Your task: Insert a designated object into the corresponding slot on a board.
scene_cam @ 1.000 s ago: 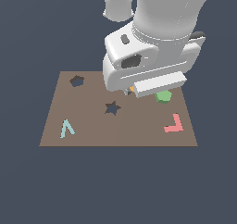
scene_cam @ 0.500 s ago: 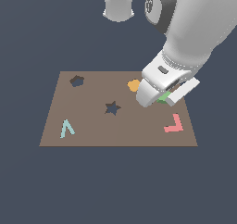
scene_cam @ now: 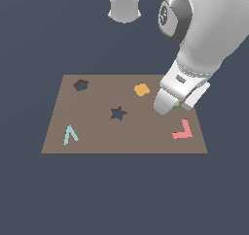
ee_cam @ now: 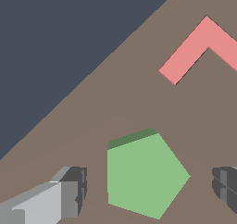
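gripper (ee_cam: 147, 190) spread wide, straddling green block (ee_cam: 144, 176), no contact on either side | block flat on board (scene_cam: 97, 132) near its right edge as the exterior view shows it, beside pink L (scene_cam: 183, 130) | slot (scene_cam: 80, 85) at far-left corner, well apart | risk: fingers (ee_cam: 69, 190) meet pentagon corner instead of flat, block twists, arrives misaligned; star cutout (scene_cam: 117, 113) on the way is wrong target
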Robot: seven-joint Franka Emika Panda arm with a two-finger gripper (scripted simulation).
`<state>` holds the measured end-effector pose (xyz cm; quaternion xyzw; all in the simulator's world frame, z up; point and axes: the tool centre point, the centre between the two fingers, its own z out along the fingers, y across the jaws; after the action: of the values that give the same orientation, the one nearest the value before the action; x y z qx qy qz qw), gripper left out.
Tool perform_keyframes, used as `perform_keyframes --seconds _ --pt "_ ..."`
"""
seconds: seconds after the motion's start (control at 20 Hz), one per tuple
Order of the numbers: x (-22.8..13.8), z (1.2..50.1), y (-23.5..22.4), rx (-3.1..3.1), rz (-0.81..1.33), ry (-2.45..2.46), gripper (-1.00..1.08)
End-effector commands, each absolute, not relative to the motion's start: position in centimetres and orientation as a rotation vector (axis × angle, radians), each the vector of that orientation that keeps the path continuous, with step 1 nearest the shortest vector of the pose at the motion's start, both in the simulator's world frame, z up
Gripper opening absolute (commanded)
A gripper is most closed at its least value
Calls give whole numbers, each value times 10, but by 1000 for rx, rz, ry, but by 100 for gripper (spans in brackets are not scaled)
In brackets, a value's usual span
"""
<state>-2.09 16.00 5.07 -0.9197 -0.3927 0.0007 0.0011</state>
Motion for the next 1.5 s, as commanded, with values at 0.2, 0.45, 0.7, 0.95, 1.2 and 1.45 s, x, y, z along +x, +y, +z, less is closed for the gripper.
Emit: perform_keyframes --seconds 0.2,0.45,0.7,0.95,1.2,1.45 --pt "-21 41 160 -2886 1 -1238 100" --pt "-21 30 160 -2885 0 -1244 100" --pt "-21 30 160 -2885 0 -1244 -100" --pt "-21 30 160 -2885 0 -1244 -100" --pt "-22 31 159 -2882 -1 -1252 -100" --pt "-30 31 155 -2857 -1 -1308 -100"
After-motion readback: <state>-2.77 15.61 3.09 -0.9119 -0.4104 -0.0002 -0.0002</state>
